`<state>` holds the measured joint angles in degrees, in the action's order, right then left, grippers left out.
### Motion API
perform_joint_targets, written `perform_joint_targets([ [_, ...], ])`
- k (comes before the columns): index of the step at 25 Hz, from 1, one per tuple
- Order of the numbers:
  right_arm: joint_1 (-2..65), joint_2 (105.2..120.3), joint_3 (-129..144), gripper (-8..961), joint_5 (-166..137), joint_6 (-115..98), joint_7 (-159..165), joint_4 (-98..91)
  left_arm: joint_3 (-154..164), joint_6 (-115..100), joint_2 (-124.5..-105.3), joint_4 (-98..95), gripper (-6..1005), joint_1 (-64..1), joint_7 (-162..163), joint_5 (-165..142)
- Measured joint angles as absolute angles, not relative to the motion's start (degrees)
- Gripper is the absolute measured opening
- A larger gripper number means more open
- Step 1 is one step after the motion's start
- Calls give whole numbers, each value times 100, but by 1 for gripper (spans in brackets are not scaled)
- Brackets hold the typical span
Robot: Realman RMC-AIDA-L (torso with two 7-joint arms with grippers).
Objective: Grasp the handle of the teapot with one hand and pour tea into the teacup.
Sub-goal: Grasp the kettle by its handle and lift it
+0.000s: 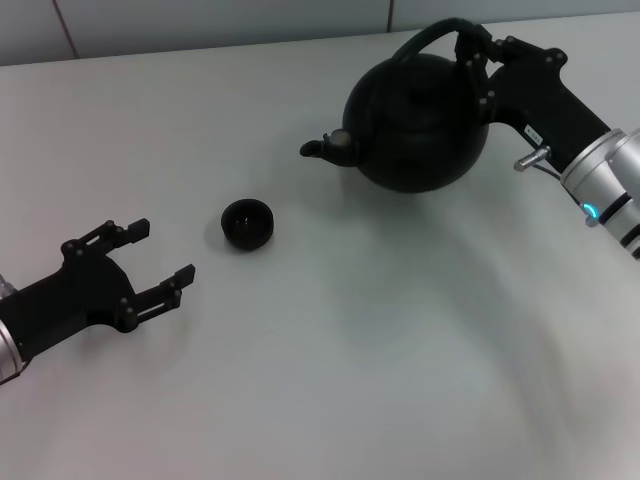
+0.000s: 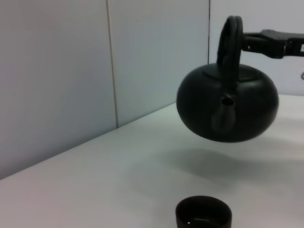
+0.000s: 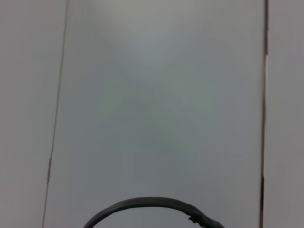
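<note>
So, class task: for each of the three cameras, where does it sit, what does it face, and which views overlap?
Head: above, looking down at the table; both arms show, left gripper open, right gripper on the handle.
Left wrist: low, facing the raised teapot and teacup; none of its own arm shows.
Right wrist: faces the wall; only the teapot's handle shows.
Head and left wrist share teapot and teacup.

the head camera looks down from above on the whole table, the left wrist camera sits low near the teacup facing the lifted teapot, both shared with it, while the right wrist camera faces the wall.
</note>
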<state>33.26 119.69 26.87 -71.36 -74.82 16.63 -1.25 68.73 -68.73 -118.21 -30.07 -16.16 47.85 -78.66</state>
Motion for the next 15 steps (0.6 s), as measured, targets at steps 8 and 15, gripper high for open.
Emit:
perform_joint_targets([
  [8, 3413, 11954, 2841, 99, -7155, -7533, 1565, -350, 6991, -6873, -11806, -3024, 802, -1610, 4807, -7866],
  [15, 3478, 11967, 2920, 97, -7155, -7546, 1087, -363, 6996, -6873, -11803, -3032, 802, -1608, 4808, -7866],
])
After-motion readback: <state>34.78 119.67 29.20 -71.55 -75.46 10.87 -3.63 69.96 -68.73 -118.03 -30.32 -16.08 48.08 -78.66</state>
